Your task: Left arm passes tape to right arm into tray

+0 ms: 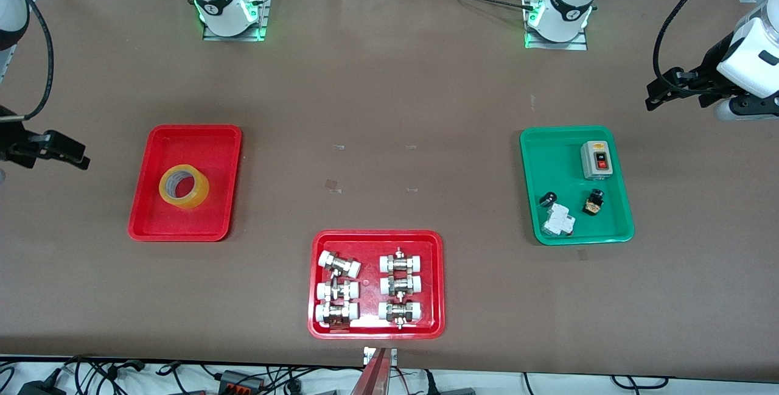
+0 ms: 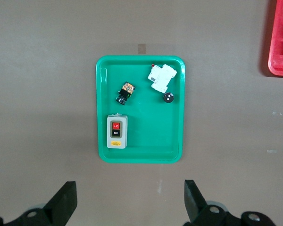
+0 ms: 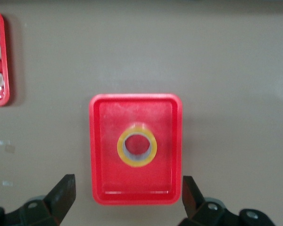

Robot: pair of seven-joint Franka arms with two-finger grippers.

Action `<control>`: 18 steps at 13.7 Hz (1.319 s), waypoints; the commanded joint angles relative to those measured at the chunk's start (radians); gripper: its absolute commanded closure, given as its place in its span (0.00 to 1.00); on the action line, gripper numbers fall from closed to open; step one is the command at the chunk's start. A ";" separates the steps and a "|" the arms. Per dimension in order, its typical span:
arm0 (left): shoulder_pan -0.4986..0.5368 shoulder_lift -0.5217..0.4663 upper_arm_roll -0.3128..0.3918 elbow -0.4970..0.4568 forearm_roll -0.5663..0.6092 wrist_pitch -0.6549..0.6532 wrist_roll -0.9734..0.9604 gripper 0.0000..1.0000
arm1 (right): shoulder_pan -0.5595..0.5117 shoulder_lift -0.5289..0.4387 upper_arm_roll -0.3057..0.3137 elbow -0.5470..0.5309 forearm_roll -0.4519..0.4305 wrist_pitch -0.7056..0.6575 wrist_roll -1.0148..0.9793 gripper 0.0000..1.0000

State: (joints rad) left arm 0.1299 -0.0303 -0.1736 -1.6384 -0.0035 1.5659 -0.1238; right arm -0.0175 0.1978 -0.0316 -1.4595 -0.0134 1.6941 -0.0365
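Note:
The yellow tape (image 1: 198, 193) lies flat inside the plain red tray (image 1: 201, 145) toward the right arm's end of the table. From the right wrist view the tape (image 3: 124, 151) rests near the middle of the tray (image 3: 108, 122). My right gripper (image 1: 73, 154) hangs open and empty high over the table beside that tray; its own view shows the right gripper (image 3: 127, 188) with both fingers spread wider than the tray. My left gripper (image 1: 660, 94) hangs open and empty over the left arm's end of the table, by the green tray. The left gripper (image 2: 129, 193) holds nothing.
A green tray (image 1: 557, 164) (image 2: 146, 136) holds a grey switch box (image 1: 596, 159), a white breaker (image 1: 558, 222) and small black parts. A red tray (image 1: 371, 240) with several white-capped metal fittings sits nearest the front camera, mid-table. Bits of tape mark the brown tabletop.

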 commanded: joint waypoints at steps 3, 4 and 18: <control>0.011 0.000 -0.007 0.000 -0.023 0.006 -0.017 0.00 | 0.008 -0.199 -0.001 -0.277 -0.011 0.045 -0.011 0.00; 0.011 -0.002 -0.007 -0.004 -0.030 0.006 -0.020 0.00 | 0.008 -0.211 -0.001 -0.307 -0.010 0.065 -0.011 0.00; 0.013 -0.010 -0.003 -0.021 -0.032 0.028 -0.023 0.00 | 0.005 -0.251 -0.002 -0.318 -0.002 -0.007 -0.014 0.00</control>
State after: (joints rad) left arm 0.1321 -0.0301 -0.1728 -1.6463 -0.0164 1.5829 -0.1463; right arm -0.0165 -0.0329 -0.0316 -1.7562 -0.0134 1.6903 -0.0374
